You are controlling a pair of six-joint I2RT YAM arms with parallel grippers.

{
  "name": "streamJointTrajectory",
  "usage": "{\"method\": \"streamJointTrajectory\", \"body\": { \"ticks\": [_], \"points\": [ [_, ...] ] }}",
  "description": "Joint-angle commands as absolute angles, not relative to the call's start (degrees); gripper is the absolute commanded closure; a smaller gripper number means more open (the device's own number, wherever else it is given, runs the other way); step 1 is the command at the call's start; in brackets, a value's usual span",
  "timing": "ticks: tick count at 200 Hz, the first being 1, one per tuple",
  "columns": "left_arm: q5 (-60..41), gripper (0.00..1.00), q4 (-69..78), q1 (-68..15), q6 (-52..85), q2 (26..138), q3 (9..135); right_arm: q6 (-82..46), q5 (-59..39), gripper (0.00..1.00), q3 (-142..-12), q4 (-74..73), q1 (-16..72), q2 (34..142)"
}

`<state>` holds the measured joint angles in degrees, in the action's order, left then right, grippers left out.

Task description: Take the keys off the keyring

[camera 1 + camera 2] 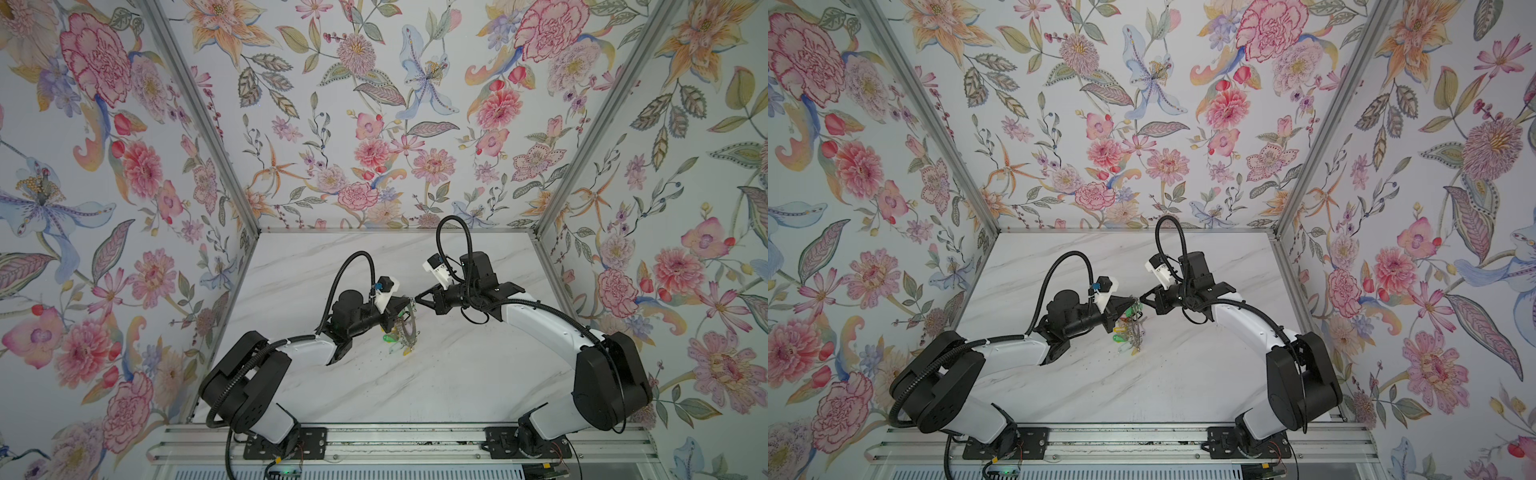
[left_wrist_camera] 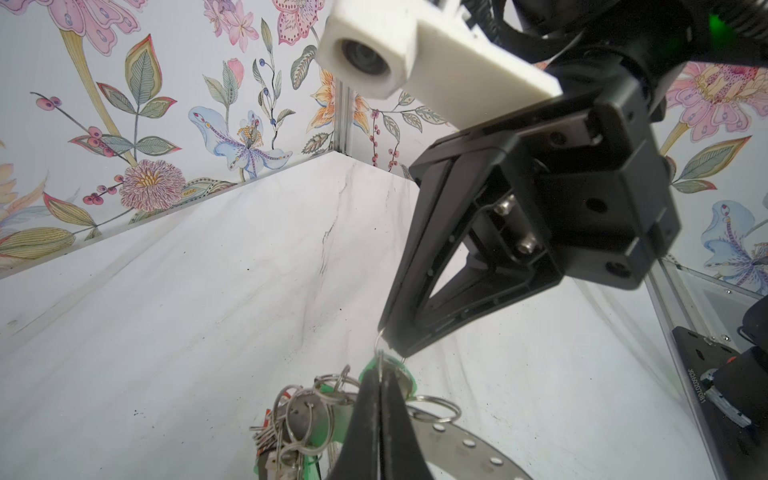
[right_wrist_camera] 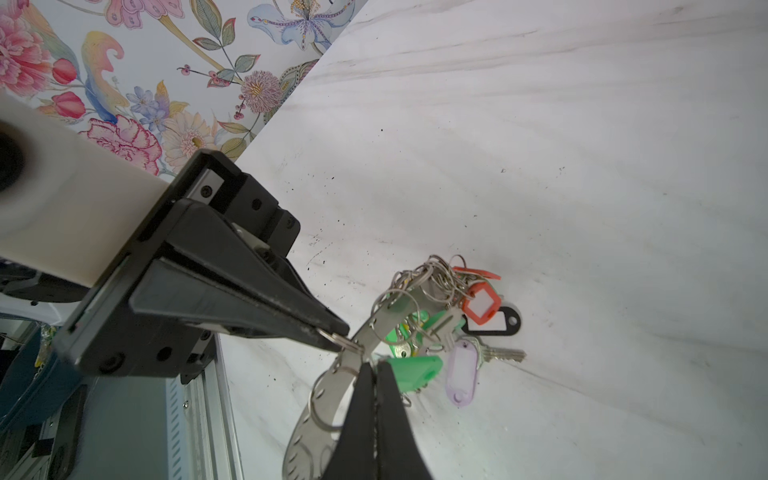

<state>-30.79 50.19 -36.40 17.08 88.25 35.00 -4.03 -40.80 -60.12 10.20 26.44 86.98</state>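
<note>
The keyring (image 3: 305, 432), a flat grey disc with rim holes, hangs tilted between both arms, also visible in the left wrist view (image 2: 457, 440) and in both top views (image 1: 409, 328) (image 1: 1136, 336). The keys (image 3: 457, 299) bunch at its low side on little rings, with green, red, lilac and black tags, and hang in the air. My left gripper (image 3: 338, 330) (image 2: 380, 368) (image 1: 410, 300) is shut on a small split ring (image 3: 347, 341) at the disc's rim. My right gripper (image 2: 395, 347) (image 3: 371, 365) (image 1: 417, 301) meets it tip to tip, shut on the same ring.
The white marbled table (image 1: 457, 374) is boxed in by floral walls on three sides. An aluminium rail (image 1: 395, 440) with both arm bases runs along the front edge. Dark specks dot the table around the keys.
</note>
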Motion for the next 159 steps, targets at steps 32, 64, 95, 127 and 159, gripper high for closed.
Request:
{"method": "streamJointTrajectory", "body": {
  "ticks": [32,64,95,127,159],
  "points": [
    [-36.12,1.0,68.18,-36.38,27.13,84.81,33.99,-7.78,-40.71,0.99,-58.09,6.08,23.9,85.9],
    [-37.63,1.0,72.41,-36.31,30.1,86.6,34.59,-9.38,-42.51,0.99,-56.85,3.42,22.65,85.95],
    [-38.39,1.0,73.36,-36.23,30.94,87.91,35.35,-9.61,-43.14,0.99,-55.99,2.44,22.03,85.22],
    [-38.69,1.0,74.12,-36.05,31.4,88.41,35.16,-10.54,-43.51,0.99,-55.43,0.88,21.77,84.82],
    [-38.77,1.0,73.13,-35.99,30.47,88.97,35.43,-10.31,-43.1,0.99,-55.89,1.46,21.57,84.28]
  ]
}}
